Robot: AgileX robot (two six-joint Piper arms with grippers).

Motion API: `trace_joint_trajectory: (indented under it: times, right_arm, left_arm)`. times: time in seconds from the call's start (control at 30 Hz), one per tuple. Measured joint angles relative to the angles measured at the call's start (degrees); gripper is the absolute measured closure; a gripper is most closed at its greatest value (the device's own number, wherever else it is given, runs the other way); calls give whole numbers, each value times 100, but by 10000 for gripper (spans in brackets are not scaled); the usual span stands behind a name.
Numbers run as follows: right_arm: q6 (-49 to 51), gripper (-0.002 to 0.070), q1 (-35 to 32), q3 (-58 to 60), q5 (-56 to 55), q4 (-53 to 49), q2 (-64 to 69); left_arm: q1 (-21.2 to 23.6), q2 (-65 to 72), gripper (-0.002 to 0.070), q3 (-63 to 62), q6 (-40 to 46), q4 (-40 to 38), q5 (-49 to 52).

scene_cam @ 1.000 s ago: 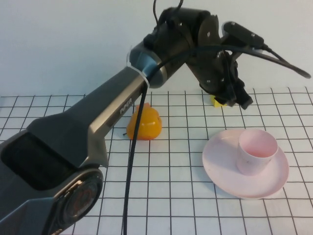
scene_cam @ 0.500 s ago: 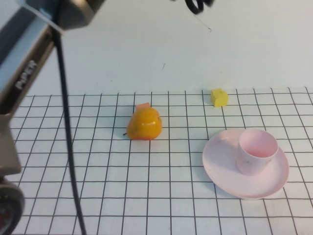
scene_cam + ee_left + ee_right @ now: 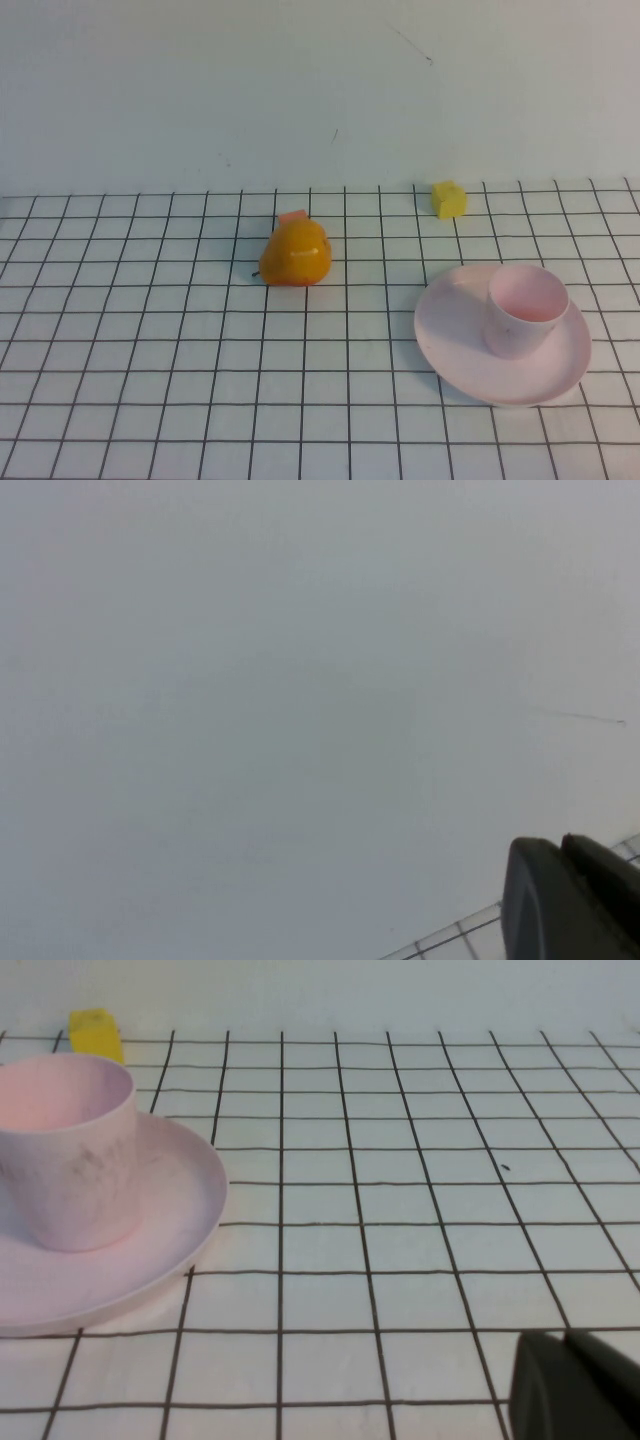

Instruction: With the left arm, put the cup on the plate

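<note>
The pale pink cup [image 3: 525,310] stands upright on the pale pink plate [image 3: 455,345] at the right of the gridded table. Both show in the right wrist view, the cup [image 3: 65,1160] on the plate [image 3: 175,1210]. The left arm is out of the high view. My left gripper [image 3: 563,842] shows only in its wrist view, fingers together and empty, raised and facing the bare wall. My right gripper [image 3: 566,1336] is shut and empty, low over the table, well apart from the plate.
An orange pear-shaped fruit [image 3: 296,252] lies near the table's middle, with a small pink piece [image 3: 292,215] just behind it. A small yellow cube [image 3: 449,199] sits at the back, behind the plate; it also shows in the right wrist view [image 3: 95,1032].
The left arm, which was above and behind the plate a second ago, has lifted up and swung away to the left, out of the high view. Cup and plate have not moved.
</note>
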Motion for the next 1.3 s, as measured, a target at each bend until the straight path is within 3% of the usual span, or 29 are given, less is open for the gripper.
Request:
trace_joint_trajectory:
  times: [0.27, 0.6, 0.8, 1.1, 1.17, 1.3]
  right_arm:
    - [0, 678, 0, 0, 0, 0, 0]
    - [0, 678, 0, 0, 0, 0, 0]
    - [0, 678, 0, 0, 0, 0, 0]
    - [0, 678, 0, 0, 0, 0, 0]
    - [0, 678, 0, 0, 0, 0, 0]
    - [0, 678, 0, 0, 0, 0, 0]
  left_arm:
    - [0, -1241, 676, 1950, -110, 208, -265]
    - [0, -3400, 676, 5144, -1158, -368, -1722]
    - [0, -4176, 676, 6208, -1392, -734, -1343]
    - [0, -4302, 676, 6869, -2041, -1761, -685]
    - [17, -4431, 676, 7276, -2079, -1866, -1003]
    - [228, -5073, 676, 8550, -2088, -2024, -2567]
